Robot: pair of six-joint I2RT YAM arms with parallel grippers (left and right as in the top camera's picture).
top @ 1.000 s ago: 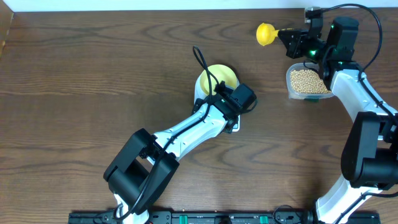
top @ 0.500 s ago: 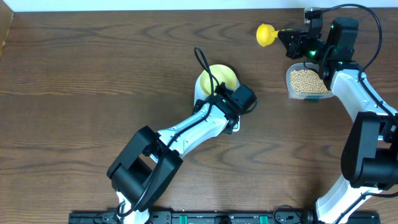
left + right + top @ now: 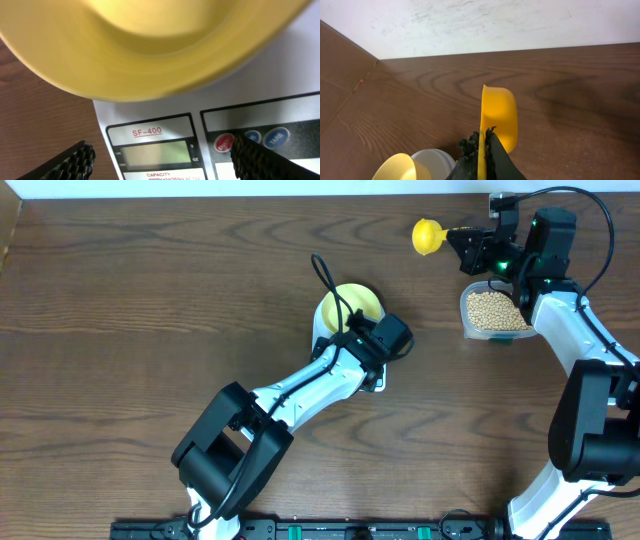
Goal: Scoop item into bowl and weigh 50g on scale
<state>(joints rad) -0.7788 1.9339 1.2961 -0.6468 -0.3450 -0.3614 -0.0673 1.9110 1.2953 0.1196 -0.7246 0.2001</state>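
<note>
The pale yellow bowl (image 3: 352, 304) stands on the white scale (image 3: 321, 327), most of which is hidden under my left arm. My left gripper (image 3: 386, 338) hangs open low over the scale's front. In the left wrist view its fingers (image 3: 67, 162) straddle the blank display (image 3: 152, 154), and the right one is just below the buttons; the bowl (image 3: 150, 45) fills the top. My right gripper (image 3: 476, 248) is shut on the handle of the yellow scoop (image 3: 428, 235), held in the air at the back. The item, tan beans (image 3: 492, 308), fills the clear tub. The scoop (image 3: 499, 117) is turned on its side.
The clear tub (image 3: 468, 320) stands at the back right under my right arm. A black cable (image 3: 326, 280) loops over the bowl from my left wrist. A white wall (image 3: 495, 22) runs along the table's far edge.
The left arm's elbow has shifted slightly to the right; its gripper stays over the scale's front. The right arm and scoop have not moved.
</note>
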